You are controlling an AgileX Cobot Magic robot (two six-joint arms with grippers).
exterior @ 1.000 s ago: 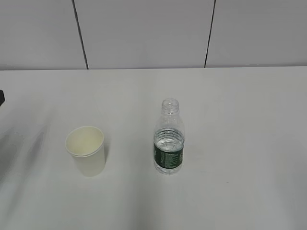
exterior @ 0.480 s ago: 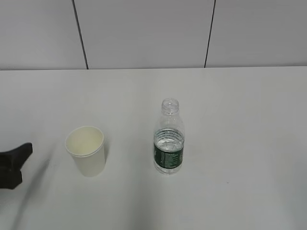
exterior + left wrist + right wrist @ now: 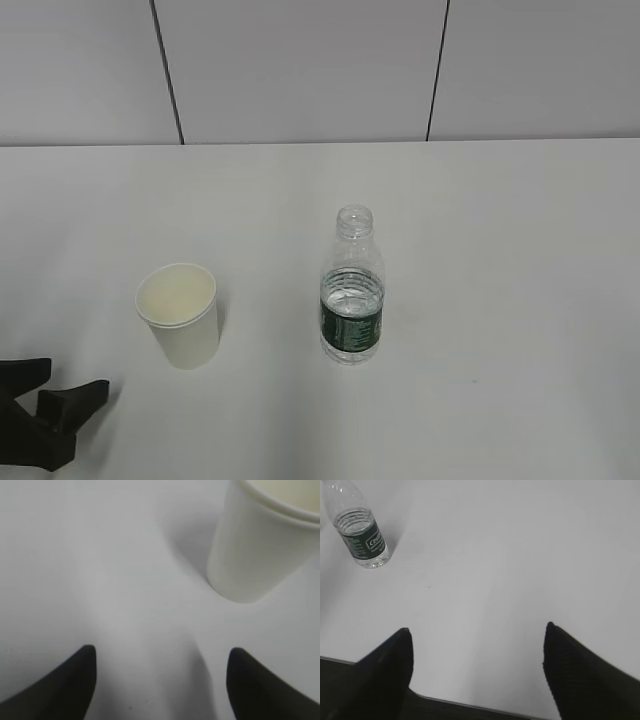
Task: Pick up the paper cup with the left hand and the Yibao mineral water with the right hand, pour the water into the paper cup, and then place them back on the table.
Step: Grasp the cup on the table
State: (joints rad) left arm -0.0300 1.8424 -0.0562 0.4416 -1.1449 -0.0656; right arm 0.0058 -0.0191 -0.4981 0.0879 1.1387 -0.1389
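The cream-white paper cup (image 3: 180, 315) stands upright on the white table (image 3: 480, 220), left of centre. It also shows in the left wrist view (image 3: 260, 540), ahead and to the right of my left gripper. The uncapped Yibao bottle (image 3: 352, 290) with a dark green label stands upright right of the cup, partly filled with water. It also shows in the right wrist view (image 3: 360, 530), far ahead at upper left. My left gripper (image 3: 60, 385) is open and empty at the lower left, apart from the cup; it also shows in its wrist view (image 3: 160, 652). My right gripper (image 3: 477, 630) is open and empty, outside the exterior view.
A grey panelled wall (image 3: 300, 70) rises behind the table's far edge. The table's near edge (image 3: 470, 705) runs under my right gripper in the right wrist view, with dark space below it.
My left gripper has come into the exterior view from the left edge and moved down and rightward toward the cup. Cup and bottle have not moved.
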